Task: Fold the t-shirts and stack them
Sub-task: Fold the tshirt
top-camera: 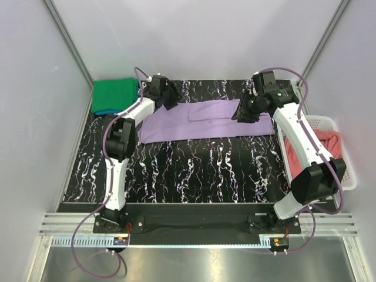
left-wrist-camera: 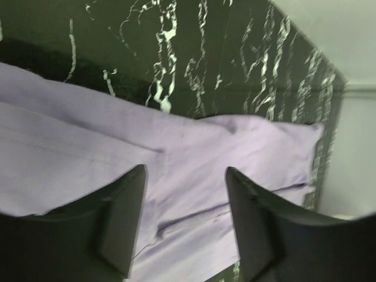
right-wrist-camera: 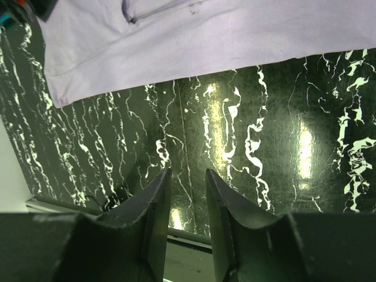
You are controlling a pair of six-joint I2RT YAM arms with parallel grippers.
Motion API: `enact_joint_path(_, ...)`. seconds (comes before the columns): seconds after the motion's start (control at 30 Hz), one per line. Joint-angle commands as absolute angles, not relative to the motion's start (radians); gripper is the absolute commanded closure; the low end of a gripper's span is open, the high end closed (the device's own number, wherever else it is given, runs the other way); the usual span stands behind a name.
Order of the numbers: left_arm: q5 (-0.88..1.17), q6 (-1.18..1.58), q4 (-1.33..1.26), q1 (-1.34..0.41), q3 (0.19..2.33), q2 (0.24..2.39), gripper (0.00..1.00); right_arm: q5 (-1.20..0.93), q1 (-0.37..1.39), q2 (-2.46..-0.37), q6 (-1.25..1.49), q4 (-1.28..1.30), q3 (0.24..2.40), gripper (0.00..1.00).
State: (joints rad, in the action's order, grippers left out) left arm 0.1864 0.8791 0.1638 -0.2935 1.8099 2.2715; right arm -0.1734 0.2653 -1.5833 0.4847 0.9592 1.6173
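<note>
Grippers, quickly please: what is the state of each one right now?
Left gripper: jaws open above the light purple t-shirt, holding nothing.
Right gripper: jaws slightly apart, nothing between them.

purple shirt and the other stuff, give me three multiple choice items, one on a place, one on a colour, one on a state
1. Where does the green shirt lie?
A) far left corner of the table
B) near edge, between the arm bases
C) far right corner

2. What colour is the shirt in the basket?
A) blue
B) pink
C) purple

3. Over the purple shirt, the left gripper is:
A) shut on it
B) out of view
C) open

Answers:
1 A, it shows at the table's far left.
2 B, the pink shirt fills the basket.
3 C, its fingers stand apart with cloth showing between them.
</note>
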Motion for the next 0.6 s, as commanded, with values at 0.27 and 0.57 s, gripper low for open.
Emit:
enact_joint_path(0.27,-0.064,0.716,0.601,-0.278,1.358,1.669,0.36,-0.138,0.262,-1.595,0.545,0.914,1.634,0.62)
enact_joint_path(0.57,0.032,0.755,0.362,-0.181,0.937,1.520,0.39,-0.048,0.218,-1.874,0.497,0.877,1.821,0.61)
